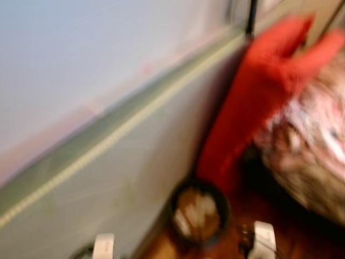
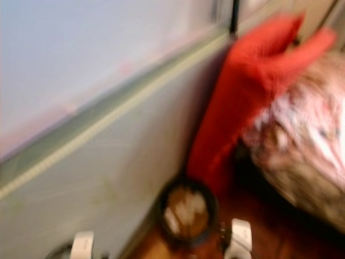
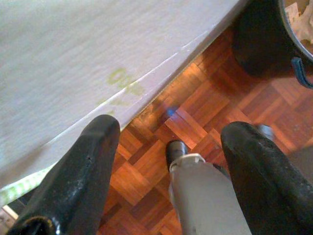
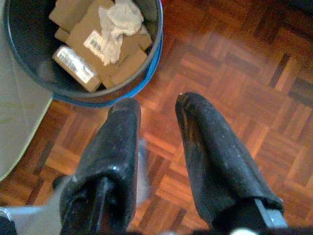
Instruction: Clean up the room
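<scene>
Both my grippers hang empty over the parquet floor [image 4: 234, 58]: left gripper [image 3: 168, 147] fingers spread wide, right gripper [image 4: 156, 110] fingers slightly apart. Trash bin [image 4: 83, 49] with cardboard sits upper left of right wrist frame.

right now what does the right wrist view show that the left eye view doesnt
The right wrist view gives the bin's contents sharply: brown cardboard pieces, a crumpled paper, and the right gripper open above the parquet floor. The left eye view adds a red cloth and a patterned bundle, both blurred. Both show the dark bin beside the pale bed edge.
</scene>
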